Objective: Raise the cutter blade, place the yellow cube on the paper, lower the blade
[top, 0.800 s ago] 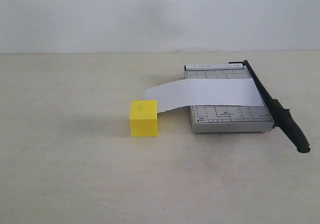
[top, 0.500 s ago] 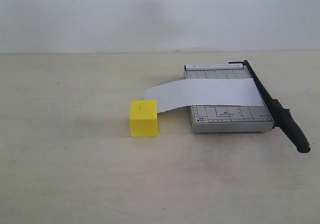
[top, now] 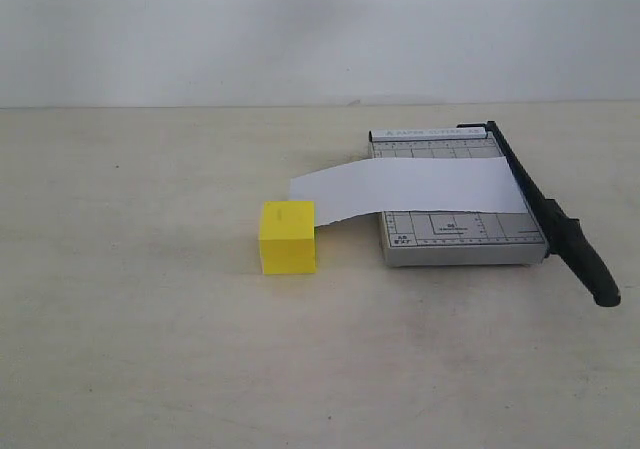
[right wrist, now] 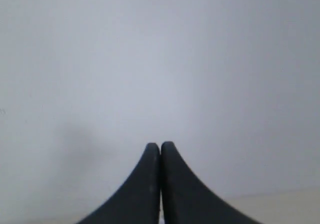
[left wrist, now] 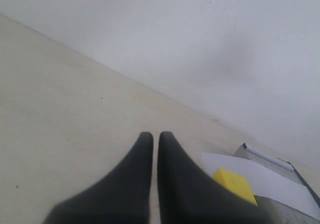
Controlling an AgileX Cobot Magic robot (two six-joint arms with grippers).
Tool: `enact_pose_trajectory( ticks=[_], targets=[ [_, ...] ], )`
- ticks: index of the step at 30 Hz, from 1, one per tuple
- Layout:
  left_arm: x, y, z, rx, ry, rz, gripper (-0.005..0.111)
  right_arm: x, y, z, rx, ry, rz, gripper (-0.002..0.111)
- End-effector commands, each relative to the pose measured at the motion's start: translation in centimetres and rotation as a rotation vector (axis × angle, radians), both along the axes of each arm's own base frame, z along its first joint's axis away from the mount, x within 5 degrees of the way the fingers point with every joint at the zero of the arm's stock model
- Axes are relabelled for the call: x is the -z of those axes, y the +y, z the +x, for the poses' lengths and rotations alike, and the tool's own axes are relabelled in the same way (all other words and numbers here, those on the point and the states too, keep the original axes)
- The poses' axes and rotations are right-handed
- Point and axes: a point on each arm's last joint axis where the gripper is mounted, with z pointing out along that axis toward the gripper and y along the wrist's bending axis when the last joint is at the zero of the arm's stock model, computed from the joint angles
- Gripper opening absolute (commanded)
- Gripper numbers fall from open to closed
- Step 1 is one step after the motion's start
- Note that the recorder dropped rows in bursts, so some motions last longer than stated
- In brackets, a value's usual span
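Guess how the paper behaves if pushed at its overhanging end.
Probably floppy: the paper sags off the cutter base toward the table. It looks like a thin sheet, so it is likely light and apt to buckle rather than push cleanly. Its other end meets the lowered cutter blade, which may pin it.

So far as the exterior view shows, nothing has visibly shifted since earlier.

Yellow cube (top: 288,237) — open table (top: 130,269) leftward
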Motion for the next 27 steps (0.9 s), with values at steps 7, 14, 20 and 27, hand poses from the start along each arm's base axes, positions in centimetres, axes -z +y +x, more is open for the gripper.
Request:
enact_pose_trajectory(
  ticks=[7, 14, 20, 27],
  targets=[
    [0.0, -0.2, -0.1, 0.020, 0.012, -0.026, 0.004, 2.0, -0.1, 0.4, -0.077, 0.246, 0.396, 0.000],
    [0.0, -0.2, -0.1, 0.021, 0.014, -0.026, 0.004, 2.1, 0.1, 2.6, -0.018, 0.485, 0.232, 0.000],
    [0.0, -0.2, -0.1, 0.022, 0.015, -0.026, 0.004, -1.4, 0.3, 6.5, 0.001, 0.617, 0.045, 0.000],
    [0.1, -0.2, -0.1, 0.024, 0.014, 0.006, 0.004, -3.7, 0.3, 8.9, -0.004, 0.568, 0.240, 0.000]
  ],
)
